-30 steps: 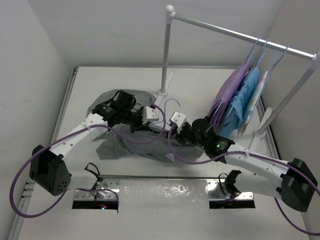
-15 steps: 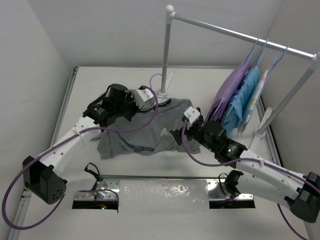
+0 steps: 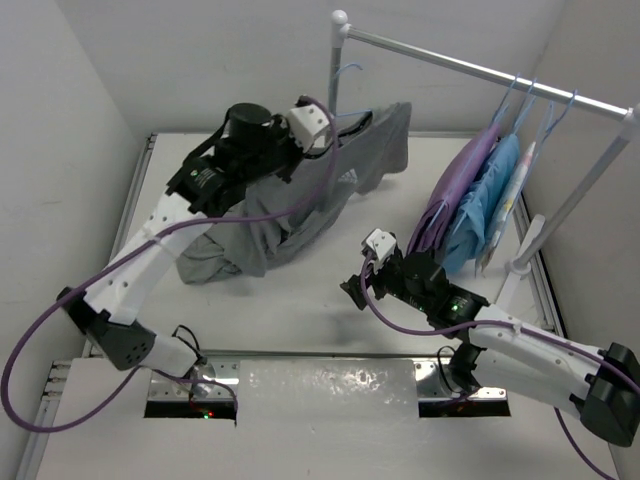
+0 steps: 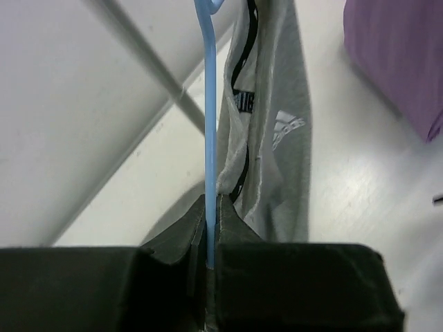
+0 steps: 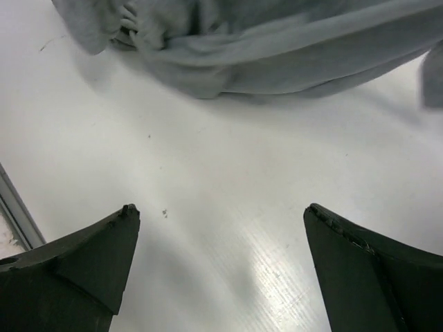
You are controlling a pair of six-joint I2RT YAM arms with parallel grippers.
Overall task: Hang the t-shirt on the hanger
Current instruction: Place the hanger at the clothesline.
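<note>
Left gripper (image 4: 210, 207) clamped on hanger (image 4: 207, 117) stem. T-shirt (image 3: 290, 205) draped, lower edge on table (image 3: 300, 310). Right gripper (image 5: 218, 214) jaws wide, holding nothing, apart from shirt edge.

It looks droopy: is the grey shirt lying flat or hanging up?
Hanging up, mostly: the t-shirt drapes from the hanger, pinched in the left end effector, with its bottom bunched on the table.

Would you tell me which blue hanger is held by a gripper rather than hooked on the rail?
The hanger carrying the grey t-shirt, pinched in the left gripper; the other hangers hang on the rail with purple and light-blue garments.
</note>
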